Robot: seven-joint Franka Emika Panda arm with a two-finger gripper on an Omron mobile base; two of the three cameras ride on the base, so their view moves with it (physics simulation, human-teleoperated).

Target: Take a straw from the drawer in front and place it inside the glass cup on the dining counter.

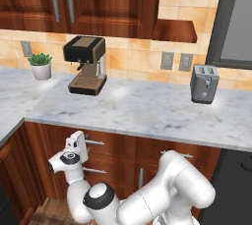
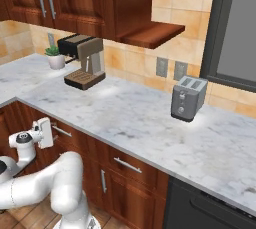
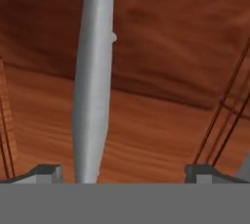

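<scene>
Reddish-brown drawer (image 1: pixel 106 144) front, dead ahead of gripper (image 3: pixel 124 171), under the marble worktop (image 1: pixel 147 108).
Jaws spread wide, nothing held; silver bar handle (image 3: pixel 93 91) standing between the fingertips (image 3: pixel 46 171), nearer the left one, close up against the wood. Drawer shut.

The arm (image 1: pixel 167 189) is built of glossy white, rounded segments that swell at the elbows and narrow between them. Dark grey to black rings mark the joints; one large joint near the base shows a black disc with a pale grey centre (image 1: pixel 100 197). The wrist ends in a smaller black cap bearing a small light marking (image 1: pixel 68 157). Beyond it sits a boxy white hand block (image 2: pixel 44 132). The tool (image 3: pixel 124 171) has two small dark grey finger tips with flat, angular tops.
</scene>
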